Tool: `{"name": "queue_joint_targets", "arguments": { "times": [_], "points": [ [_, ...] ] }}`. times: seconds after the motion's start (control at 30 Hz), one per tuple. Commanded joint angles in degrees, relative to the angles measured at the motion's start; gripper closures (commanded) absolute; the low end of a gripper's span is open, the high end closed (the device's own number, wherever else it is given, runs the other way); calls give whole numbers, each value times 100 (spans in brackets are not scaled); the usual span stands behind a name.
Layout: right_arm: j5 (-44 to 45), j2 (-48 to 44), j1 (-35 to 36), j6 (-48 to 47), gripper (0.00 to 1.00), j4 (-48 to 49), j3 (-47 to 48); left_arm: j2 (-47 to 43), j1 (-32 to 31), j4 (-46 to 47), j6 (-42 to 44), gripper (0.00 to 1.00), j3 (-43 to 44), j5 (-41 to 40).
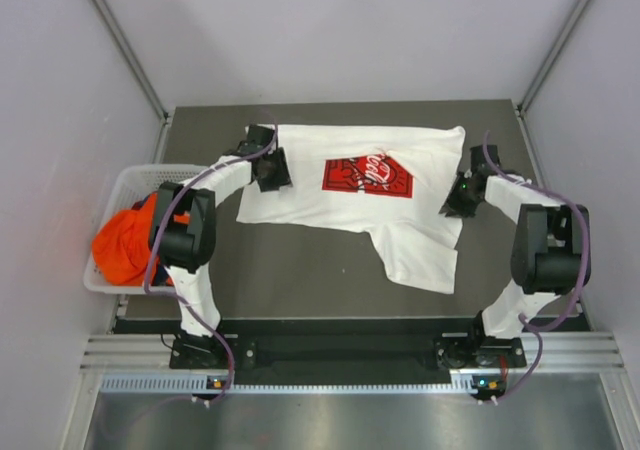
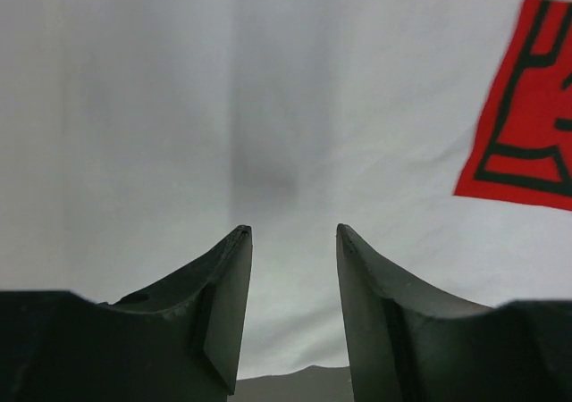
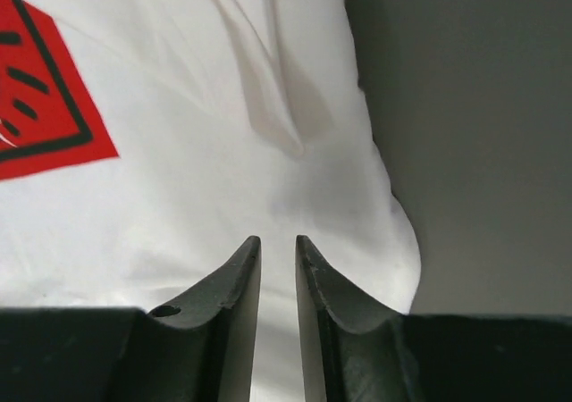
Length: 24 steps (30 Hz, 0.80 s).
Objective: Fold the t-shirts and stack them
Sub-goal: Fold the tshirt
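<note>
A white t-shirt (image 1: 400, 225) with a red logo (image 1: 367, 176) lies spread on the dark table, one sleeve pointing toward the near right. My left gripper (image 1: 272, 170) sits at the shirt's left edge. In the left wrist view the left gripper (image 2: 293, 232) is open over flat white cloth (image 2: 179, 107) and holds nothing. My right gripper (image 1: 455, 202) is at the shirt's right edge. In the right wrist view the right gripper (image 3: 277, 239) has its jaws a narrow gap apart above the cloth (image 3: 197, 179), close to the hem.
A white basket (image 1: 130, 172) stands at the table's left edge with an orange garment (image 1: 125, 245) bunched inside. Grey walls close in the table on three sides. Bare dark table (image 1: 300, 270) shows in front of the shirt.
</note>
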Motion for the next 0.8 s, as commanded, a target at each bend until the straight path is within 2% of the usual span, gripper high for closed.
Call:
{"name": "queue_joint_targets", "arguments": {
  "times": [0.0, 0.13, 0.23, 0.33, 0.43, 0.53, 0.63, 0.73, 0.77],
  "points": [
    [501, -382, 22, -46, 78, -255, -193, -414, 121, -94, -283, 52, -498, -337],
    [1529, -514, -13, -309, 77, -617, -473, -703, 103, -347, -563, 54, -887, -119],
    [1618, -654, -92, -354, 77, -555, -772, -1290, -177, -147, -774, 53, -1561, -195],
    [1680, -751, -224, -362, 78, -503, -975, -1469, -257, 152, -985, 52, -2107, -276],
    [1846, -874, -399, -468, 78, -546, -1020, -1381, -309, -49, -1100, 55, -2284, -363],
    [1926, -1163, -532, -678, 78, -564, -985, -1767, -432, -50, -1206, 55, -2504, -381],
    [1463, -1532, -532, -925, 74, -503, -836, -2207, -442, -84, -1163, 52, -2453, -381],
    [531, -1639, -523, -1100, 67, -328, -616, -2252, -433, -444, -917, 49, -1760, -592],
    [337, -1613, -488, -1179, 64, -144, -563, -2208, -433, -523, -838, 48, -1279, -618]
  ]
}}
